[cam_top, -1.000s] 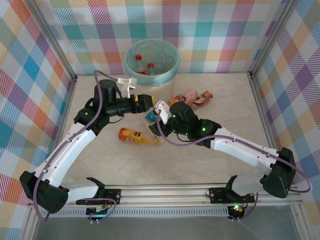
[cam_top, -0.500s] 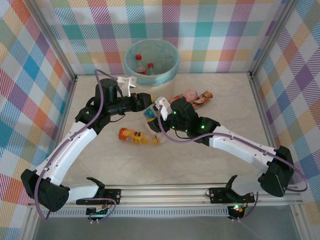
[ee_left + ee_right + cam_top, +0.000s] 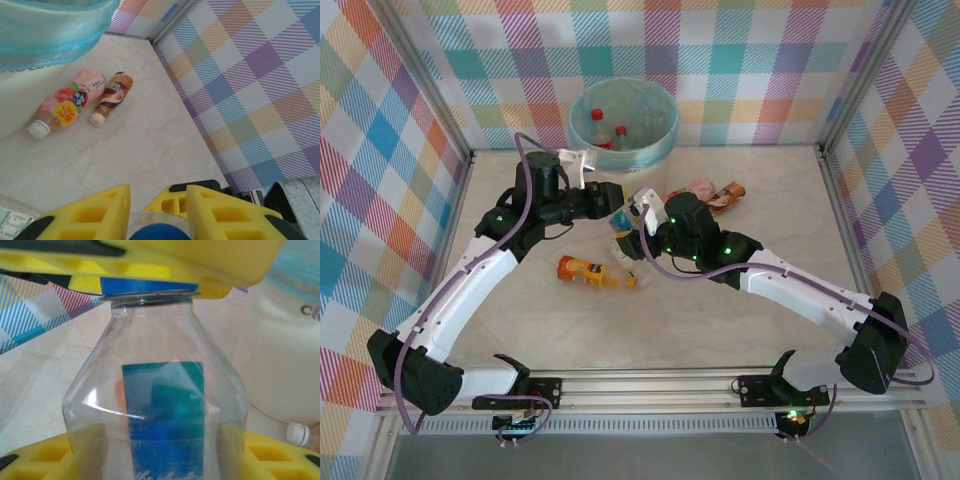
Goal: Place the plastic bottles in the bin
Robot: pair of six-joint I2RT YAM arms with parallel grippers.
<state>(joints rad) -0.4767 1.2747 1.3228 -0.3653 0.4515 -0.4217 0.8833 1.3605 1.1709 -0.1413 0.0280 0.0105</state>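
Observation:
A clear blue-labelled bottle (image 3: 620,229) is held between both arms in front of the bin (image 3: 667,139). My left gripper (image 3: 156,215) is shut on its blue cap (image 3: 158,233). My right gripper (image 3: 160,460) is shut on its body (image 3: 160,415), yellow fingers on either side. An orange-yellow bottle (image 3: 585,271) lies on the table near the left arm. A pink bottle (image 3: 65,102) and a brown-orange bottle (image 3: 111,95) lie side by side by the bin's base. Two red-capped bottles (image 3: 599,119) sit inside the bin.
The bin's teal liner (image 3: 50,30) hangs over its cream wall (image 3: 285,365) close behind the held bottle. Checked walls (image 3: 410,170) enclose the table on three sides. Bare tabletop (image 3: 650,325) lies in front of the arms.
My left gripper has closed onto the bottle's blue cap. Both arms have shifted slightly toward the bin with the bottle between them.

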